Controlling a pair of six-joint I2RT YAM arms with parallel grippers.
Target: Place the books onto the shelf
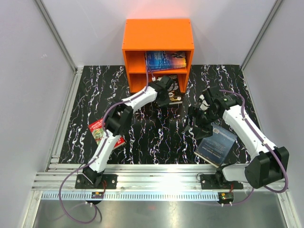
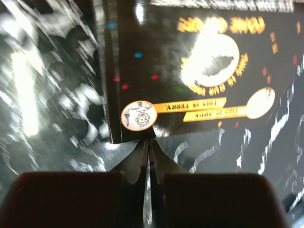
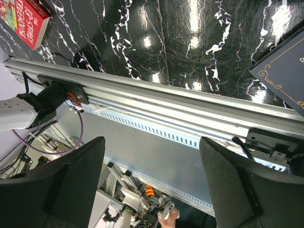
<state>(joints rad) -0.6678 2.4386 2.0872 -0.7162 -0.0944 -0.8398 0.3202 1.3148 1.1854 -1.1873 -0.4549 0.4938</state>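
The dark book with white circles (image 1: 172, 86) lies at the mouth of the lower compartment of the orange shelf (image 1: 158, 33), top centre overhead, with the left gripper (image 2: 147, 149) pressed together at its near edge and the right gripper (image 3: 152, 147) spread wide centre right.

Closed left gripper (image 2: 148, 146) by blurred dark book (image 2: 190, 71), perhaps touching.

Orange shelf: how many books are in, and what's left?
Done: blue sunset-cover paperback in the orange box shelf's upper compartment. In hand: left fingers, closed, at the dark white-circled paperback by the lower opening. Left: red paperback and blue-grey paperback on the black marbled table.
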